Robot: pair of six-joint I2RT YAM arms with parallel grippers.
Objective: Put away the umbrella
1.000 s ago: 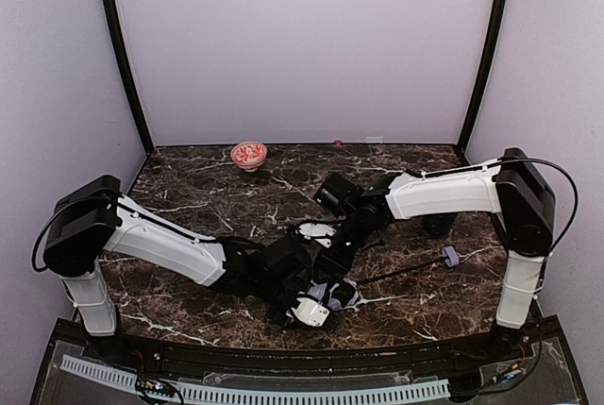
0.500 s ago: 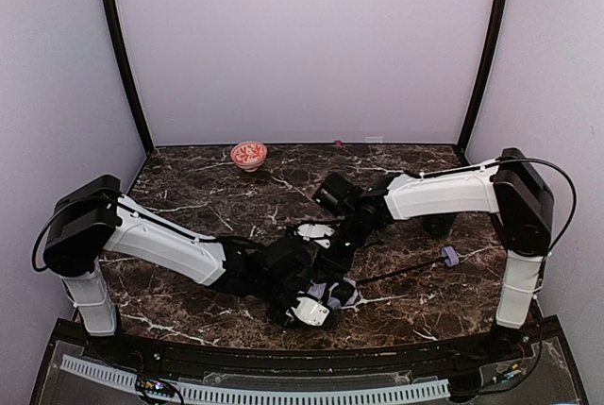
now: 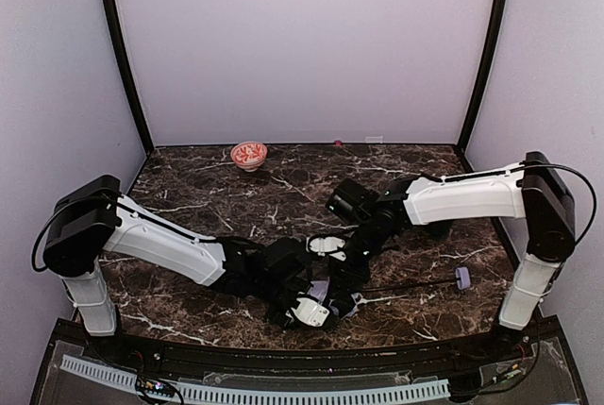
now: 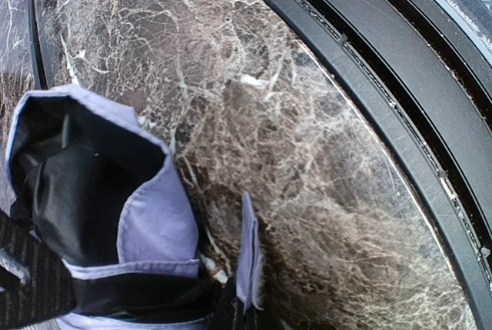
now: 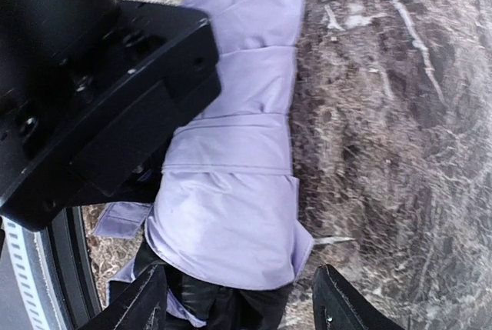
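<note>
A red bowl (image 3: 249, 154) sits at 11 o'clock on the table (image 3: 189, 188), by the back wall. The left gripper (image 3: 311, 308) lies low at 6 o'clock near the front edge, pressed against the folded umbrella (image 3: 330, 290). I cannot tell if it is clenched on the fabric. The right gripper (image 5: 240, 303) reaches in from 1 o'clock, its fingers (image 5: 147, 299) spread apart astride the lavender bundle. The thin black shaft (image 3: 406, 283) runs toward 3 o'clock, ending in the small handle (image 3: 462, 278).
</note>
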